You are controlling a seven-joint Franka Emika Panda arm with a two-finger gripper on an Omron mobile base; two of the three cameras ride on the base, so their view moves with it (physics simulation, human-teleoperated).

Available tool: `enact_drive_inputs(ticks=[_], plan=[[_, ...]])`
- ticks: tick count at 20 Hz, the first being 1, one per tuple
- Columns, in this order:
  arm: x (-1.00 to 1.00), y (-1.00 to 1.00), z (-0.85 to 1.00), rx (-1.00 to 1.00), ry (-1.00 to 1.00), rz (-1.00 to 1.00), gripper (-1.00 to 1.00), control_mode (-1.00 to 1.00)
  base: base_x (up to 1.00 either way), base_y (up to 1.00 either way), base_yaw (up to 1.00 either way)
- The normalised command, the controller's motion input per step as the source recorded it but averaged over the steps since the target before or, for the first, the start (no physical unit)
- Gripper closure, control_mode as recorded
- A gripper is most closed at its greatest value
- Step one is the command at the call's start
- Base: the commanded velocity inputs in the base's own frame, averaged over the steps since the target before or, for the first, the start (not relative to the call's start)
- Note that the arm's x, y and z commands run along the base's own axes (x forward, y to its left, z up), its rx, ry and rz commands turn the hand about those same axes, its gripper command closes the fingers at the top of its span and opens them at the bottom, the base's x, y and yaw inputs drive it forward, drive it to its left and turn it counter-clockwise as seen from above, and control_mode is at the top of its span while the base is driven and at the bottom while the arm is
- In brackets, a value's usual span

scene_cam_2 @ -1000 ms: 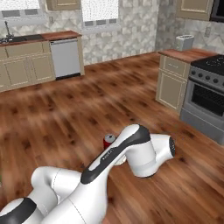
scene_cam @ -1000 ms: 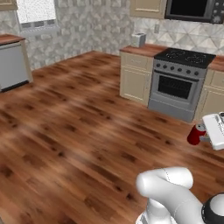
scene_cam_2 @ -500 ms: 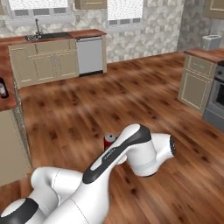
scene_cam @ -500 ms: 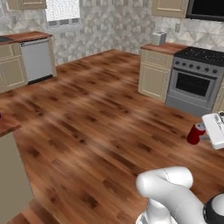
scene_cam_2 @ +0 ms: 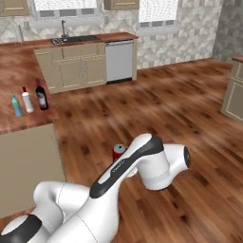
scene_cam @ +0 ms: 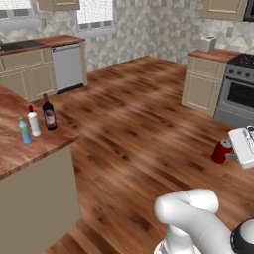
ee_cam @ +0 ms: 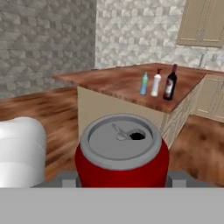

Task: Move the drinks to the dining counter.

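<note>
**Can in hand, 3 of 4 drinks already on the counter**

Since the earlier frames my base has swung round: both base views panned, stove slid off to the right, and the dining counter (scene_cam: 34,149) w/ its beige side came into the left of the pics. That's camera motion, not the things moving. Can sits at the same spot relative to the arm as before.

Left to right in the left base view: blue-green bottle (scene_cam: 24,130), white bottle (scene_cam: 33,122) and wine bottle (scene_cam: 48,114) stand upright in a short row near the counter's corner, close together but apart. So 3 drinks look delivered, I reckon.

Further right, the red can (scene_cam: 221,151) hangs above the floor at my gripper (scene_cam: 233,154), well apart from the counter. In the hand view the can (ee_cam: 122,153) sits right between the finger tips, top facing the cam, tab hole visible; the jaws are clamped on its sides, held wide by the can's body.

Right base view: same 3 bottles at far left, can (scene_cam_2: 119,152) peeking out behind the arm's forearm.

Left to do, as I judge it: drive/reach over to the counter, set the can down by the bottles, let go. Roughly 3/4 done plus the carry under way.
</note>
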Motion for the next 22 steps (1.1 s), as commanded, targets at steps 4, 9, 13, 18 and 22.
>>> enact_drive_inputs(ticks=[4, 9, 13, 18, 22], plan=[[0.0, 0.0, 0.0, 0.0, 0.0, 0.0, 1.0, 1.0, 0.15, 0.95, 0.18], [0.0, 0.0, 0.0, 0.0, 0.0, 0.0, 1.0, 1.0, 0.06, 0.71, 0.25], [0.0, 0.0, 0.0, 0.0, 0.0, 0.0, 1.0, 1.0, 0.03, 0.65, 0.28], [0.0, 0.0, 0.0, 0.0, 0.0, 0.0, 1.0, 1.0, 0.07, 0.55, 0.33], [0.0, 0.0, 0.0, 0.0, 0.0, 0.0, 1.0, 1.0, 0.11, 0.44, 0.32]])
